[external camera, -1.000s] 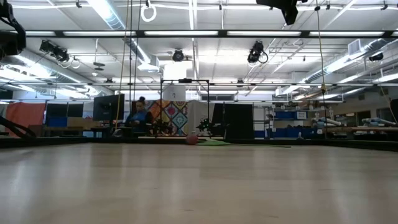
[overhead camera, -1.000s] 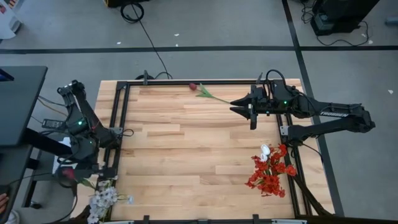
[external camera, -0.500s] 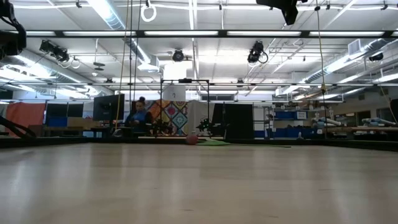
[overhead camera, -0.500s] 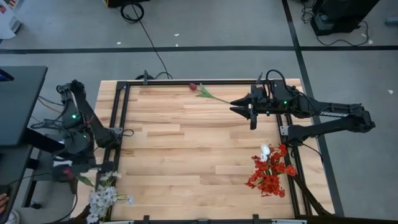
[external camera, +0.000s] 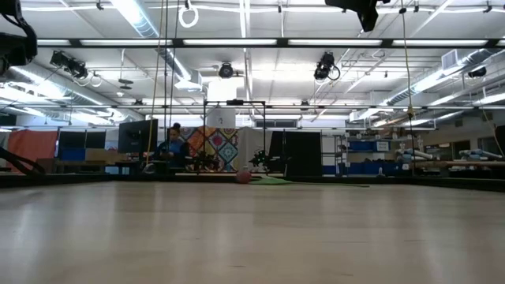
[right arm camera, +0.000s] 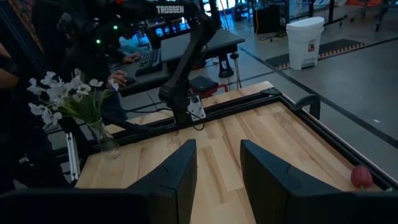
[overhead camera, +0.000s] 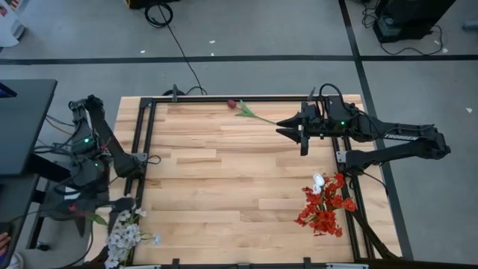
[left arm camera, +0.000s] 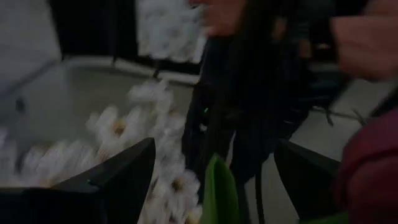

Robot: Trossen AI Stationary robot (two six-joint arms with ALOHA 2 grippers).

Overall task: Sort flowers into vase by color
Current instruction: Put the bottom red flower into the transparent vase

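**A:** Where's the maroon tulip bud (left arm camera: 373, 168) the left arm is dealing with?

**B:** Off the table's (overhead camera: 224, 179) left edge, close against the left gripper (overhead camera: 79, 212), just beside the white blossom sprays (overhead camera: 123, 237) standing at the near-left corner. A green leaf (left arm camera: 217, 193) shows between the fingers in the left wrist view, but I cannot tell whether they are clamped on the stem or standing loose around it.

**A:** What could go wrong?

**B:** Two things, I'd judge. If the hold is poor, the stem could slip and drop to the floor, since the bud hangs outside the table's frame. And so near the white sprays, it might land among them, which mixes the colours, or the arm could brush them and tip their vase.

**A:** The rest?

**B:** A second maroon tulip (overhead camera: 232, 104) lies at the far edge. The red blooms (overhead camera: 323, 211) and the white tulip (overhead camera: 319, 180) sit together at the near-right corner. The right gripper (right arm camera: 217, 152) waits over the far right of the table, fingers parted and empty.

**A:** Any change from a second ago?

**B:** The left arm has risen a little, carrying the bud with it. The right arm and the other flowers have not moved.
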